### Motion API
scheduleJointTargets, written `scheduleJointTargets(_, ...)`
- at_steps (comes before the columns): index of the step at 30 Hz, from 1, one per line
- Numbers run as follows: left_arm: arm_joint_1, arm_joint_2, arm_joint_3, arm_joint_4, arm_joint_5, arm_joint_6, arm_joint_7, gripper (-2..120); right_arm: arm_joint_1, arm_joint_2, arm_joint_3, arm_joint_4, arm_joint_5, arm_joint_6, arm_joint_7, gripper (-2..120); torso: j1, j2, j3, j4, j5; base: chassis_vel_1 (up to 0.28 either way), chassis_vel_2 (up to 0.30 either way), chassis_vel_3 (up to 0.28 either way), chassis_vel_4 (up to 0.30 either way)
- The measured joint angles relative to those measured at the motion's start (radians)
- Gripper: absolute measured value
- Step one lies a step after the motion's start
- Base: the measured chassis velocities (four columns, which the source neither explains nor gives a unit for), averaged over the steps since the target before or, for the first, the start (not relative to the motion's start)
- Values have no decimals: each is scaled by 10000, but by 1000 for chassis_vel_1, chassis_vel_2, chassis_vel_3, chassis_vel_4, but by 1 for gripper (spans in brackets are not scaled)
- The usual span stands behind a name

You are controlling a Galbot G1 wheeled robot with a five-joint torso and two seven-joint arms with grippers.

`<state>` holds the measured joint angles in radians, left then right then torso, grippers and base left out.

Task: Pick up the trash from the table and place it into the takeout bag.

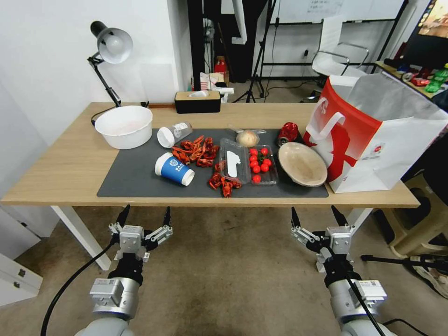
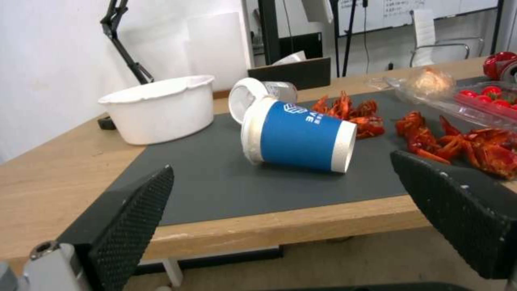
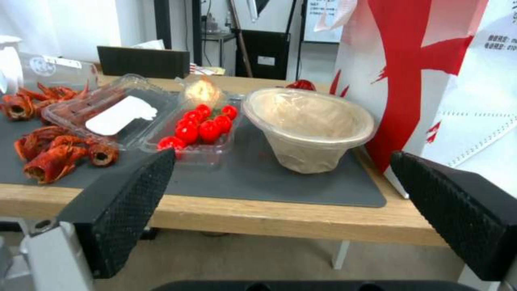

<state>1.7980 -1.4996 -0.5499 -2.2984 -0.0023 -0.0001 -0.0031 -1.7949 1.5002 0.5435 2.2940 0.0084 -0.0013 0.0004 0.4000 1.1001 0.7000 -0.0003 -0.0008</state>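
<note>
On the table (image 1: 70,163), trash lies on the dark mat (image 1: 135,179). A blue paper cup (image 1: 174,169) (image 2: 299,139) lies on its side, with a clear white-lidded cup (image 1: 173,134) (image 2: 258,95) behind it. Further right are a wrapped bun (image 1: 247,138) (image 3: 202,92), a crushed red can (image 1: 288,133) (image 3: 301,84) and a beige bowl (image 1: 302,164) (image 3: 309,125). The red-and-white takeout bag (image 1: 373,135) (image 3: 458,81) stands open at the table's right end. My left gripper (image 1: 143,219) (image 2: 280,210) and right gripper (image 1: 318,218) (image 3: 282,210) are held open in front of the table's front edge, holding nothing.
Red crayfish shells (image 1: 198,151) are scattered mid-mat beside an open clear clamshell box (image 1: 235,161) with cherry tomatoes (image 1: 259,163). A white tub (image 1: 124,126), a desk lamp (image 1: 109,51) and a tissue box (image 1: 197,101) stand at the back. A chair (image 1: 338,58) stands beyond.
</note>
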Motion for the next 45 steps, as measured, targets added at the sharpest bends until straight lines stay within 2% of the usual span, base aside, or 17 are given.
scheduleJointTargets(2, -51, 13, 6, 59, -59, -4, -92, 100, 197, 34, -314, -278, 286, -96, -15, 100, 0, 1, 0, -1, 4, 0, 0, 0, 0)
scheduleJointTargets(5, -328, 107, 56, 498, -411, -4, -664, 100, 593, 62, -754, -712, 765, -329, -110, 100, 0, 0, 1, 9, 24, 0, 0, 0, 0)
scheduleJointTargets(7, -742, 249, 126, 1207, -967, -84, -1537, 100, 852, -15, -691, -792, 1029, -330, -182, 100, 4, -4, 2, -2, -5, 0, 0, 0, 0)
scheduleJointTargets(8, -767, 262, 139, 1267, -1035, -165, -1618, 100, 910, -52, -602, -757, 1066, -331, -182, 100, 5, -3, 2, 1, 6, 0, 0, 0, 0)
scheduleJointTargets(22, -566, 334, 65, 1126, -1085, -267, -1624, 100, 927, -253, -331, -320, 1687, -827, 196, 100, 1, -3, 1, 4, 8, 0, 0, 0, 0)
scheduleJointTargets(24, -543, 369, -7, 1053, -1086, -270, -1620, 100, 948, -299, -367, -122, 3601, -1378, 535, 100, 1, -2, 0, 3, 8, 0, 0, 0, 0)
scheduleJointTargets(25, -543, 369, -7, 1053, -1086, -270, -1620, 100, 948, -299, -367, -122, 3601, -1378, 535, 100, 1, -2, 0, 3, 8, 0, 0, 0, 0)
scheduleJointTargets(28, -501, 446, -120, 1001, -1103, -277, -1612, 100, 1239, -530, -80, 211, 7003, -2235, 1365, 100, -1, -2, -1, 4, 7, 0, 0, 0, 0)
scheduleJointTargets(29, -501, 446, -120, 1001, -1103, -277, -1612, 100, 1239, -530, -80, 211, 7003, -2235, 1365, 100, -1, -2, -1, 4, 7, 0, 0, 0, 0)
scheduleJointTargets(32, -486, 524, -238, 946, -1233, -337, -1588, 100, 1841, -968, 696, 380, 10581, -2877, 2657, 100, 0, -1, 0, 3, 9, 0, 0, 0, 0)
scheduleJointTargets(33, -486, 524, -238, 946, -1233, -337, -1588, 100, 1841, -968, 696, 380, 10581, -2877, 2657, 100, 0, -1, 0, 3, 9, 0, 0, 0, 0)
scheduleJointTargets(34, -486, 553, -269, 943, -1251, -349, -1577, 100, 2047, -1117, 947, 398, 11617, -3012, 3071, 100, 0, 0, 0, 3, 10, 0, 0, 0, 0)
scheduleJointTargets(35, -486, 553, -269, 943, -1251, -349, -1577, 100, 2047, -1117, 947, 398, 11617, -3012, 3071, 100, 0, 0, 0, 3, 10, 0, 0, 0, 0)
scheduleJointTargets(37, -484, 618, -322, 942, -1290, -351, -1544, 100, 2531, -1515, 1494, 325, 13413, -3142, 3896, 100, 0, -1, 0, 4, 9, 0, 0, 0, 0)
scheduleJointTargets(38, -484, 618, -322, 942, -1290, -351, -1544, 100, 2531, -1515, 1494, 325, 13413, -3142, 3896, 100, 0, -1, 0, 4, 9, 0, 0, 0, 0)
scheduleJointTargets(40, -469, 671, -332, 942, -1314, -279, -1493, 100, 2950, -1826, 1771, 187, 14668, -3200, 4572, 100, 0, -1, 0, 3, 10, 0, 0, 0, 0)
scheduleJointTargets(45, -459, 719, -267, 942, -1321, -127, -1468, 100, 3572, -2107, 1707, -195, 15575, -3223, 5176, 100, 0, -1, 0, 3, 8, 0, 0, 0, 0)
